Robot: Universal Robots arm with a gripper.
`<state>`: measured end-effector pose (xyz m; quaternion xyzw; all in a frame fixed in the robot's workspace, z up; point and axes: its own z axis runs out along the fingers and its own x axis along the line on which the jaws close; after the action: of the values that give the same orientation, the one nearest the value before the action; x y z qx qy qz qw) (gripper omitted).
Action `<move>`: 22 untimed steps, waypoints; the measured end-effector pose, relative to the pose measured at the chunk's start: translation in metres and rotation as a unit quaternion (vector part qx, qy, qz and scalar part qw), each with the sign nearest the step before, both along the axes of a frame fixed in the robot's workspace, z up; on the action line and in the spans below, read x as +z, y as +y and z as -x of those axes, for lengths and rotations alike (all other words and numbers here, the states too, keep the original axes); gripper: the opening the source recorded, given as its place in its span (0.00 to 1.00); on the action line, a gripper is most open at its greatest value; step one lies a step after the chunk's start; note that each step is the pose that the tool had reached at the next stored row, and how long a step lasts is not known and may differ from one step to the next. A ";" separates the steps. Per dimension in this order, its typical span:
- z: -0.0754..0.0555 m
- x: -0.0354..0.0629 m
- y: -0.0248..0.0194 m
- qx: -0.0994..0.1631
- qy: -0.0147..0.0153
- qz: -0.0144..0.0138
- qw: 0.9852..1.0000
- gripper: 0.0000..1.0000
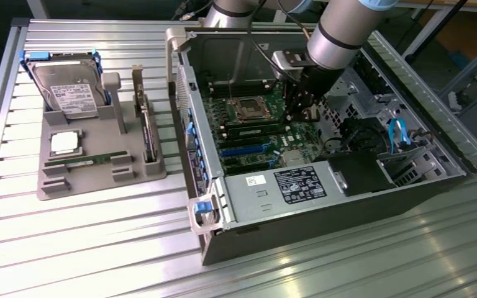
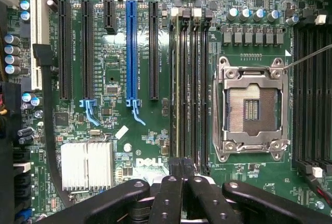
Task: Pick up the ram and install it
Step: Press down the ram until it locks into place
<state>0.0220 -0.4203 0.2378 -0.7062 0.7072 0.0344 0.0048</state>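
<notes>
Exterior view, left to right.

Left: the grey tray (image 1: 97,180) sits on the surface (image 1: 97,248). It carries a hard drive (image 1: 69,87) at the far end, a CPU chip (image 1: 64,141) below it, and a tray ram (image 1: 89,160) lying flat at the near end with its long axis running left-right. An expansion card (image 1: 145,127) stands along the tray's right edge.

Centre: the open PC case (image 1: 222,205), with the motherboard (image 1: 263,152) exposed. The CPU socket (image 2: 251,109) is empty.

Right of centre: the end effector (image 1: 299,115) is down inside the case, well apart from the tray and to its right. Its fingers are closed and you have nothing between them.

Wrist view: the closed end effector (image 2: 181,175) sits over one end of the memory slot bank (image 2: 194,84), just beside the socket. A seated ram (image 2: 176,79) appears to stand edge-up in the outer slot, its long axis running straight away from the fingertips along the slot. Judgement: whether the tips touch that stick cannot be told from here.
</notes>
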 end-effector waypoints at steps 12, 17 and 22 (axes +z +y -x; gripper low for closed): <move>-0.007 -0.0037 0.0000 0.000 0.000 0.000 1.000 0.10; -0.007 -0.0043 0.0001 0.000 0.000 0.000 1.000 0.10; -0.007 -0.0056 0.0000 0.000 0.000 0.000 1.000 0.10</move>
<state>0.0292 -0.4203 0.2322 -0.7062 0.7072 0.0344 0.0049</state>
